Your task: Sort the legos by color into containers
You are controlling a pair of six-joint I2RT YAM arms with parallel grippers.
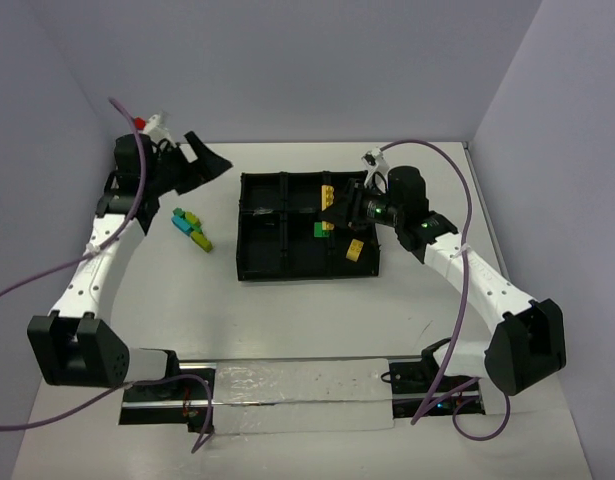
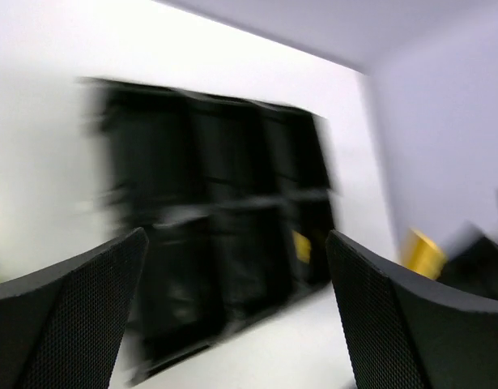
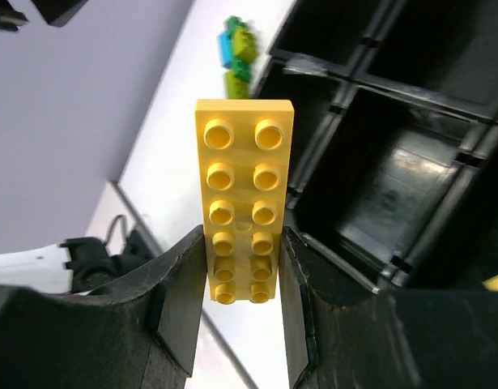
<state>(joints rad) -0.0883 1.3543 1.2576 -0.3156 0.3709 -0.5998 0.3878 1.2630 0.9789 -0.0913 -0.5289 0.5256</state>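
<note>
A white matte table [image 1: 287,330] carries a black plastic compartment tray [image 1: 287,274]; a green-teal-yellow brick cluster [image 1: 192,228] lies left of it, apart from the left gripper [image 1: 209,160]. Left wrist, blurred: its textured fingers [image 2: 78,316] stand wide apart, empty. Right wrist: the right gripper [image 3: 242,271] clamps a long yellow studded plate [image 3: 242,162] over the tray.

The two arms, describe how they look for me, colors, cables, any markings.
Both the left arm and right arm have white links between chunky black joint housings. A purple cable loops loosely along each. The fingers are black with a fine mesh-like texture. Small green lights glow near the right wrist; a red part sits by the left wrist. No lettering is readable.
</note>
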